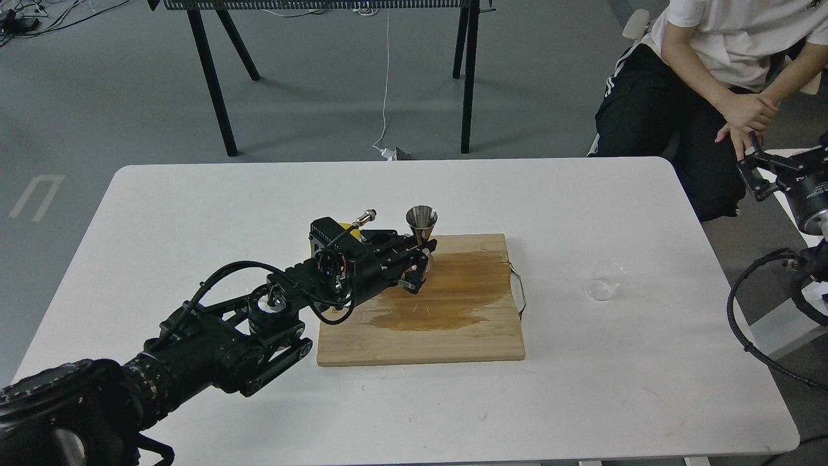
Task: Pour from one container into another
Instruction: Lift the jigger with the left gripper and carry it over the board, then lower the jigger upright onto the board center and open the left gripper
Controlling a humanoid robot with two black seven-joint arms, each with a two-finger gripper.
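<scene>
The jigger (421,223) is upright at the far edge of the wooden board (420,336), at about 12 o'clock from the board's centre. The left gripper (419,265) is at the jigger's lower part, its fingers to either side of the lower cone. Whether they press the metal or merely flank it, I cannot tell, because the gripper body hides the contact. A small yellow thing (348,226) peeks out behind the left wrist. I cannot identify it.

The glass (605,279) rests on the bare counter (194,213) at 3 o'clock from the board, well apart from it and from the jigger. It looks upright, though the clear walls make this uncertain. The right gripper (750,171) hangs off the counter's right edge at about 2 o'clock with its fingers parted and nothing between them. A seated person (711,71) is close behind it.

A dark wet patch (453,285) covers the middle of the board, so the wood is probably slick.

The step in hand seems to be getting the jigger ready for a pour. To do that well, the left gripper should clamp at the waist, not the flared cone, and keep the mouth level. The right arm should then take the glass by its wall below the rim, lift it clear, carry it above the jigger's mouth and tip slowly, since the opening is narrow.
</scene>
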